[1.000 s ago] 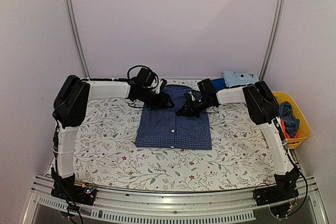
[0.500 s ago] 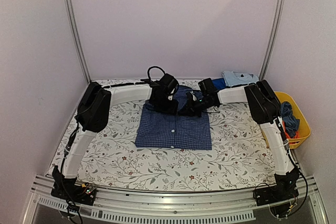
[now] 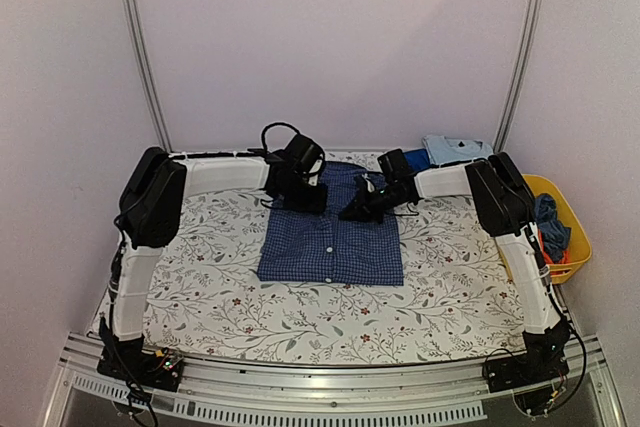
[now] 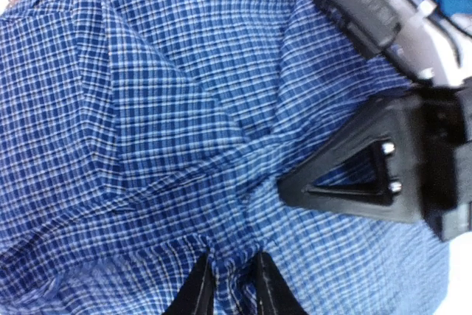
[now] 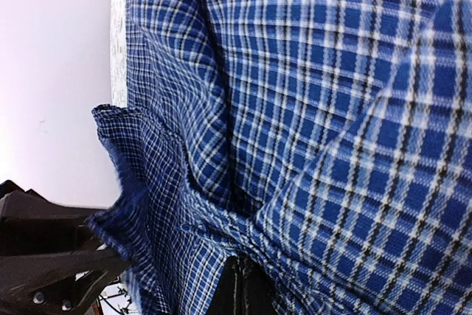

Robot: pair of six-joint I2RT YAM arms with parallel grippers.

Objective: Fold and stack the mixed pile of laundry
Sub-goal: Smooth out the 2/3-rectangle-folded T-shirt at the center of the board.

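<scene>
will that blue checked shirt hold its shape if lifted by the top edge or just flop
Probably flops: the blue checked shirt puckers into soft ridges where the left hand pinches it. Likely light: a small pinch by the right hand gathers a whole fold. Its unheld lower half would likely hang and drag.

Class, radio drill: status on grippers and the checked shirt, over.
Left gripper pinching checked shirt. Right gripper shut on it too. Grippers close together, far end.

Shirt (image 3: 333, 237) soft matt woven check cloth, creased at my matt black plastic left fingers (image 4: 198, 294); table cover (image 3: 210, 277) matt floral cloth; basket (image 3: 578, 225) smooth yellow plastic.
</scene>
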